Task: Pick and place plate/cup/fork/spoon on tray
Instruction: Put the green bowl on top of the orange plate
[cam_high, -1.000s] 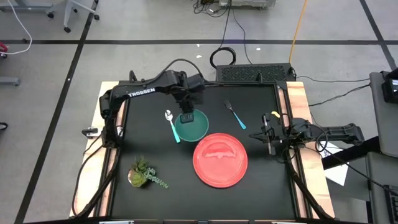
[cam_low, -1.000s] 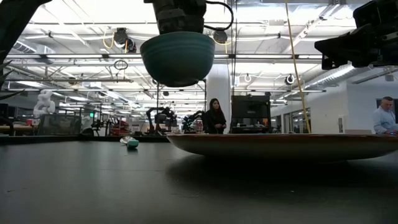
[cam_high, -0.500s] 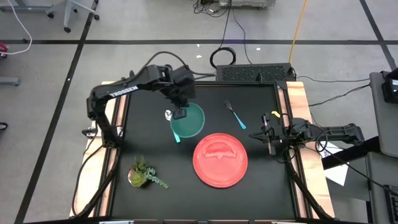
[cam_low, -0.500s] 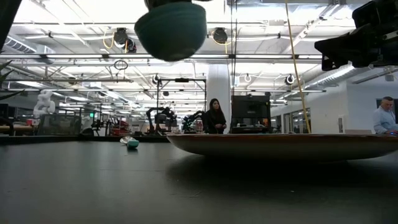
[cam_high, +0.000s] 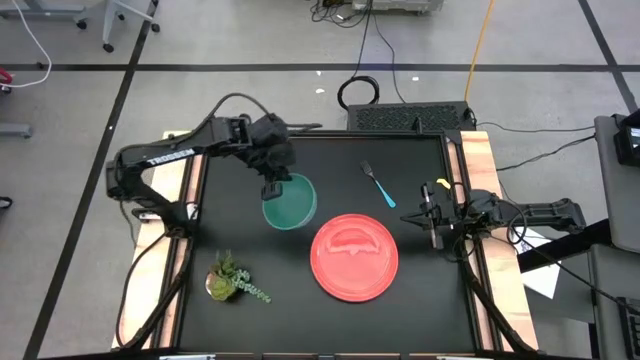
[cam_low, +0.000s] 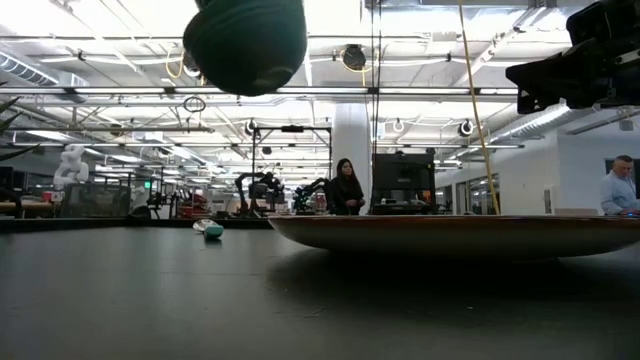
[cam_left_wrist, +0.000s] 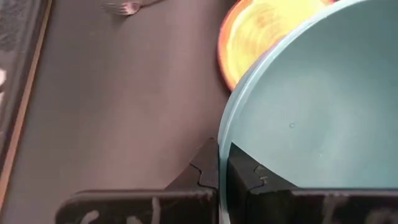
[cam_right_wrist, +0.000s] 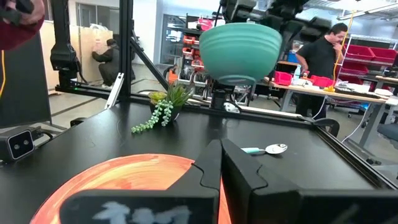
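Left gripper (cam_high: 271, 189) jaws clamped on the rim of the cup (cam_high: 289, 202); left wrist view shows one finger (cam_left_wrist: 200, 167) outside the rim and one inside. Low view shows the cup well clear of the worktop (cam_high: 250, 240), which the high view alone can't tell. Cup hangs near the tray (cam_high: 354, 256), off its far-left side, not over it. Spoon (cam_right_wrist: 266, 149) shows only in the right wrist and low views, flat on the worktop beyond the tray; the high view has it hidden under the cup. Fork (cam_high: 378, 184) lies on the worktop, apart from the tray. Left arm link reads "TROSSEN"; the arm reaches in from the left edge, elbow up. Right gripper (cam_high: 432, 222) jaws shut, empty, parked at the right edge. Small potted plant (cam_high: 231, 279) near the front-left.
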